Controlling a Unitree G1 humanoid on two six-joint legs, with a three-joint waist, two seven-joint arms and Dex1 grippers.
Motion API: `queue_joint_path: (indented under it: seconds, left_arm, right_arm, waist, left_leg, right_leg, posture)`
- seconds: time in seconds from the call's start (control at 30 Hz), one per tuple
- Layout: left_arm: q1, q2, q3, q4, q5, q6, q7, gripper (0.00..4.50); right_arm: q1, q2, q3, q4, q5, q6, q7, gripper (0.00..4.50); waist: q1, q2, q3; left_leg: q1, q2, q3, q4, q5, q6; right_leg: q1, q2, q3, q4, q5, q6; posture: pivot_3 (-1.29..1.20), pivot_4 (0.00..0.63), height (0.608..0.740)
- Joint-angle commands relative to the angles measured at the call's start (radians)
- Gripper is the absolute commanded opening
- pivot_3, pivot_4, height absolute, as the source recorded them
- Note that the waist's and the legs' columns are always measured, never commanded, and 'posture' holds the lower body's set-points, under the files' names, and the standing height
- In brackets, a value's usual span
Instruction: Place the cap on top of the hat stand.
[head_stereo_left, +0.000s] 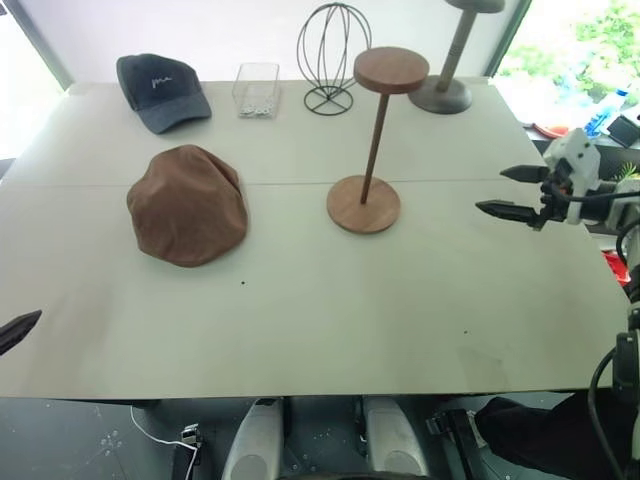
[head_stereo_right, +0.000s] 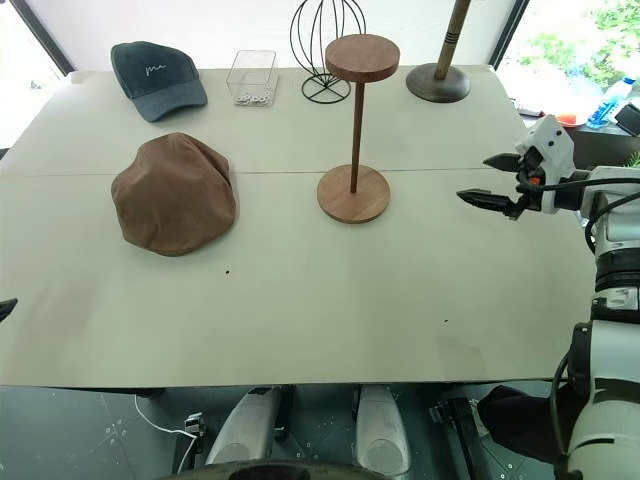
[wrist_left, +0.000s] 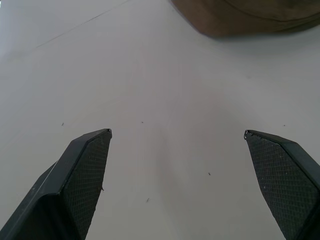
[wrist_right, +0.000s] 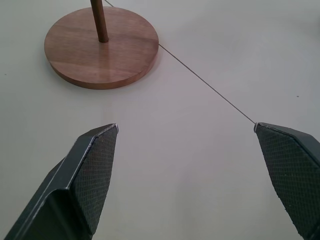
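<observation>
Daylight floods in from the windows beyond the far edge of my bench (head_stereo_left: 300, 330), and they blow out to white. The pale top looks evenly bright, with only soft, faint shadows under the cap (head_stereo_left: 188, 205) and the hat stand (head_stereo_left: 375, 140). Head views are sharp; wrist views look slightly hazy.

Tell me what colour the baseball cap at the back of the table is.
Dark blue-grey with small white lettering; the baseball cap shows best in the left eye view.

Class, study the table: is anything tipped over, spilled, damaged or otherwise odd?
Nothing stands out. The brown cap lies flat on the table, apart from the wooden hat stand, which stands upright and bare.
</observation>
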Motion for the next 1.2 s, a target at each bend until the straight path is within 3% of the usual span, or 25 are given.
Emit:
queue_joint_path:
  seconds: [0.03,0.6,0.73,0.9,1.03,1.2]
  left_arm:
    - [0.002,0.001,0.038,-0.015,0.000,-0.009,-0.004,4.45]
    - [-0.166,0.059,-0.043,-0.081,-0.019,0.023,0.006,4.45]
    - [-0.226,0.086,-0.133,-0.117,0.038,-0.042,0.004,4.45]
    - [-0.264,0.138,-0.314,-0.164,0.193,-0.276,-0.014,4.45]
    - [-0.286,0.161,-0.425,-0.096,0.297,-0.498,-0.044,4.45]
    - [-0.389,0.161,-0.553,0.047,0.370,-0.659,-0.028,4.45]
  right_arm:
    - [-0.034,-0.010,-0.017,0.009,-0.001,-0.027,0.003,4.50]
    - [-0.071,-0.020,-0.016,-0.008,0.012,-0.021,0.063,4.50]
    - [-0.048,-0.043,-0.021,-0.181,0.063,0.064,0.145,4.50]
    - [0.100,-0.109,-0.047,-0.622,0.205,0.270,0.234,4.50]
    - [0.193,-0.142,-0.090,-0.896,0.325,0.416,0.214,4.50]
    - [0.219,-0.148,-0.137,-1.061,0.437,0.540,0.149,4.50]
  waist:
    - [-0.001,0.000,0.000]
    - [-0.010,0.000,0.000]
    - [-0.018,0.000,0.000]
    - [-0.019,0.000,0.000]
    - [-0.020,0.001,0.000]
    - [-0.016,0.001,0.000]
  left_leg:
    - [0.000,0.000,0.000,0.000,0.000,0.000]
    - [0.001,0.000,0.001,0.003,0.000,0.000]
    - [0.001,0.001,0.002,0.004,0.000,0.000]
    - [0.001,0.001,0.002,0.002,0.000,0.001]
    - [0.001,0.002,0.003,0.002,0.000,0.001]
    - [0.001,0.003,0.004,0.004,0.000,0.001]
  right_leg:
    - [0.000,0.000,0.000,0.000,0.000,0.000]
    - [0.001,0.002,0.000,0.003,0.000,0.000]
    - [0.002,0.002,0.000,0.004,0.001,0.000]
    - [0.001,0.003,0.000,0.004,0.001,0.000]
    - [0.001,0.003,0.000,0.004,0.001,0.000]
    - [0.001,0.003,0.000,0.004,0.001,-0.001]
  posture:
    - [0.00,0.150,0.740]
    - [0.00,0.150,0.740]
    - [0.00,0.150,0.740]
    - [0.00,0.150,0.740]
    - [0.00,0.150,0.740]
    - [0.00,0.150,0.740]
